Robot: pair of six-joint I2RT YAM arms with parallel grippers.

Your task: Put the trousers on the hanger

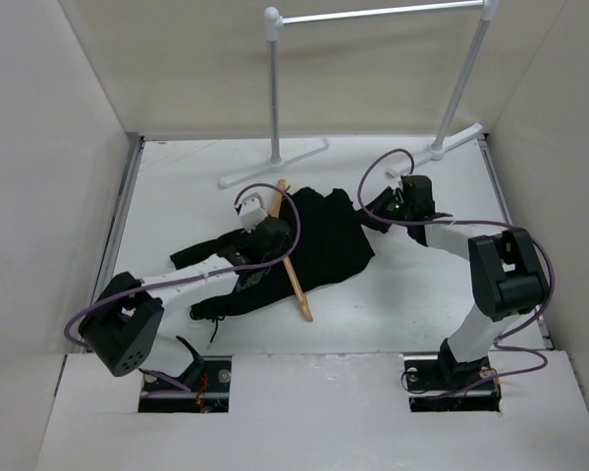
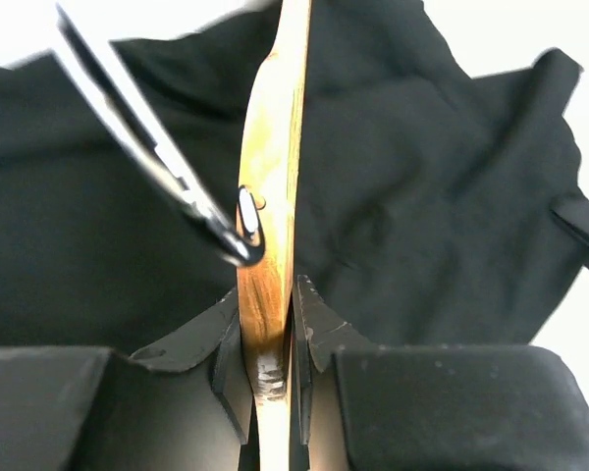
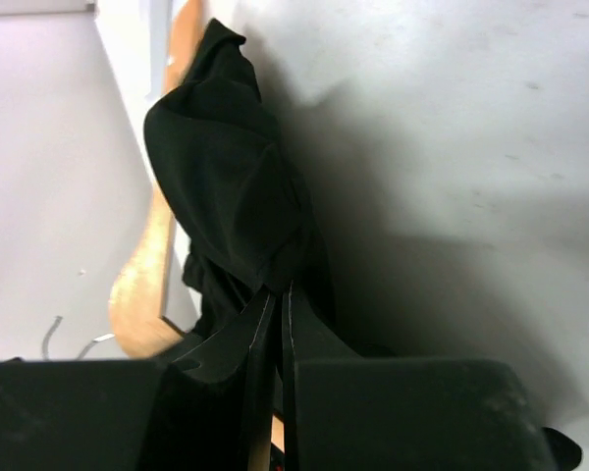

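Observation:
The black trousers [image 1: 319,245] lie spread on the white table. The tan wooden hanger [image 1: 293,265] lies across them, one end pointing toward the front. My left gripper [image 1: 265,235] is shut on the hanger [image 2: 270,226], its wood clamped between both pads; the metal hook [image 2: 162,162] shows in the left wrist view over the trousers [image 2: 442,196]. My right gripper [image 1: 381,211] is shut on a fold of the trousers [image 3: 226,186] at their right edge, holding it bunched up. The hanger [image 3: 142,275] shows behind that fold.
A silver metal rack [image 1: 275,98] stands at the back, its feet [image 1: 275,162] on the table near the trousers, its bar overhead. White walls close the left, right and back sides.

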